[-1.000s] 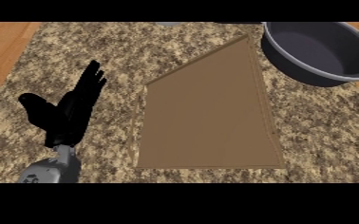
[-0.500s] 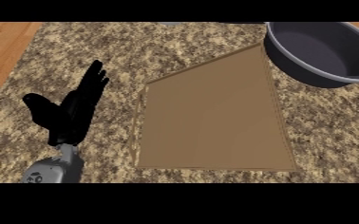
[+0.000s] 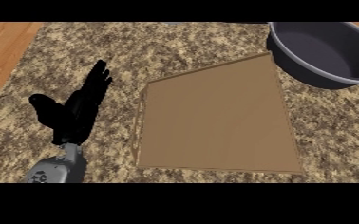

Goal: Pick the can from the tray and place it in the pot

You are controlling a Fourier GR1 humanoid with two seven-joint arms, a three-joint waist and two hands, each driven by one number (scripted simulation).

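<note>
A single head view looks steeply down on the counter (image 3: 175,47) from close above, facing away from the robot's body. The tray (image 3: 217,118) fills the middle of the frame, the pot (image 3: 317,52) is cut by the upper right corner, and a wood strip (image 3: 14,42) shows at the upper left edge. The left hand (image 3: 77,109) and its forearm show at the lower left edge.

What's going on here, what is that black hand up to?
Nothing is being handled right now. The robot's left hand is open with straight fingers above the speckled counter, to the left of a flat brown tray. A dark grey pot sits near the tray's far right corner. No can shows on the tray, and the right hand is out of view.
</note>
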